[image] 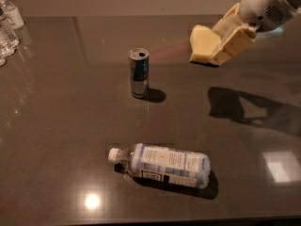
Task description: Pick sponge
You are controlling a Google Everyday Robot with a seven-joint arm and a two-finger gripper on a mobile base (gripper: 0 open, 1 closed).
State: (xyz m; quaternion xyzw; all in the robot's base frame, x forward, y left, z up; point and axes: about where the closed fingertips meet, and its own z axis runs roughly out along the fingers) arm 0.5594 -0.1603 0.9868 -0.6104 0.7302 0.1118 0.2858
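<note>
the robot's gripper (216, 45) hangs at the upper right of the scene, its cream fingers (233, 42) clamped on the pale-yellow sponge (201, 42), which sits clear of the dark table (70, 107); its shadow (249, 109) falls well apart from it, nearer the camera. an upright can (139, 73) stands to the left of the sponge, and a plastic bottle (164, 166) lies on its side at the front. more water bottles (7, 27) crowd the far left corner. the pick looks all but done. to finish well, the arm should hold a steady squeeze, as the soft block could bend and slip, and lift straight, away from the can.
</note>
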